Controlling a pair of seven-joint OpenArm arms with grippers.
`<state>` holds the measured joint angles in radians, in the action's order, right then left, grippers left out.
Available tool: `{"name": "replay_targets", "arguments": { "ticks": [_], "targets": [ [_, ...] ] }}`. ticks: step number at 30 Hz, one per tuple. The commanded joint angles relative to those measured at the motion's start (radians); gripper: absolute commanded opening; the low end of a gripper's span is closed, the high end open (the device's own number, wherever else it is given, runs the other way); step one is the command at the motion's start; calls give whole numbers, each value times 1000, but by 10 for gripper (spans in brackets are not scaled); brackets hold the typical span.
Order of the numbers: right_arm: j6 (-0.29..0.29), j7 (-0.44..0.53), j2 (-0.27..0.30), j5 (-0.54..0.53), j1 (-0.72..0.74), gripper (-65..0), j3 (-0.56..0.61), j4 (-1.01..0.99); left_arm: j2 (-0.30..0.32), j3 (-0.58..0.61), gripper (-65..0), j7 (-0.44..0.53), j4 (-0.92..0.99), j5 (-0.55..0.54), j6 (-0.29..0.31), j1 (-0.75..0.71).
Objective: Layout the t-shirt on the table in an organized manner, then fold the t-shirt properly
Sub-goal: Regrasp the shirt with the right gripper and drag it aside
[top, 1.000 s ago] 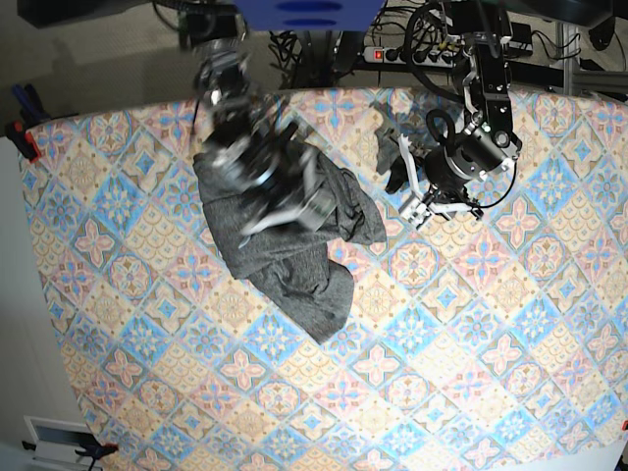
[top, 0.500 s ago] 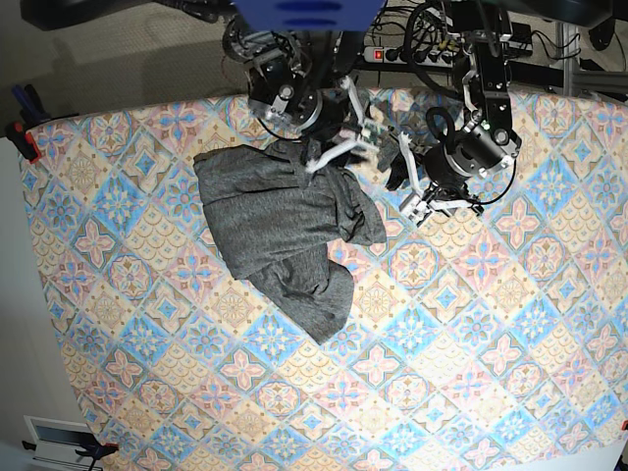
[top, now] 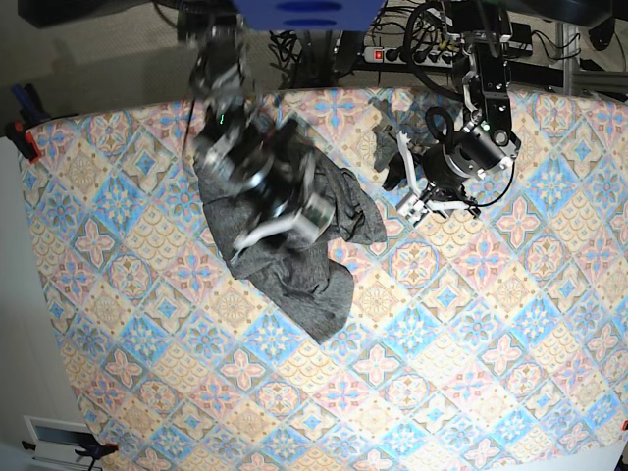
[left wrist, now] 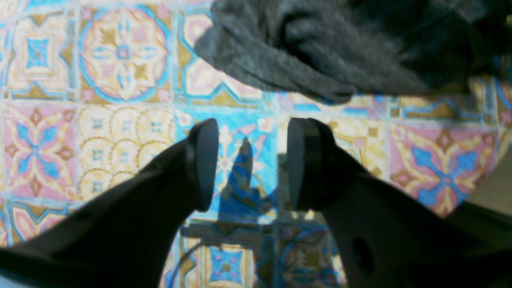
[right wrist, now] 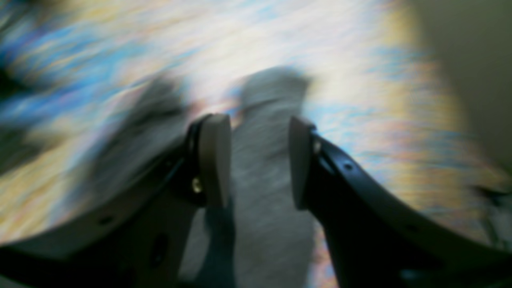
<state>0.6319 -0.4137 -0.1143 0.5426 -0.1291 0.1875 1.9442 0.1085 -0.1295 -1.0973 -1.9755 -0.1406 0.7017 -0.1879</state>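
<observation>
Base view | t-shirt [top: 294, 265] crumpled, long axis diagonal | both pincers released, empty

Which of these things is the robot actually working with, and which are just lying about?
For the job:
- crumpled dark grey knit t-shirt
- tile-patterned table

Lying about:
- white power strip with red switch
- red clamp at the table's edge

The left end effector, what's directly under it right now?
Under the left end effector, jaws apart and empty, lies bare table tile and its shadow. The t-shirt sits just beyond; whatever it covers is hidden.
</observation>
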Motion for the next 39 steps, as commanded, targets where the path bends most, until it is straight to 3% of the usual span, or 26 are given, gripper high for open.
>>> {"name": "replay_targets", "arguments": {
  "ticks": [1, 13, 19, 24, 39],
  "targets": [
    [16, 3, -2, -13, -14, -420, -15, 13, 4, -2, -393, 18, -15, -11, -4, 9],
    [21, 11, -2, -14, 72, -420, -159, -167, 4, -2, -393, 19, -15, -11, -4, 11],
    [21, 65, 0, -14, 65, -420, -161, -257, 4, -2, -393, 19, -15, -9, -4, 14],
    [21, 74, 46, -14, 30, -420, -167, -251, 6, -2, -393, 19, -15, -9, -4, 15],
    [21, 74, 49, -13, 9, -422, -167, -391, 6, -2, -393, 16, -15, -9, -4, 34]
  ]
}}
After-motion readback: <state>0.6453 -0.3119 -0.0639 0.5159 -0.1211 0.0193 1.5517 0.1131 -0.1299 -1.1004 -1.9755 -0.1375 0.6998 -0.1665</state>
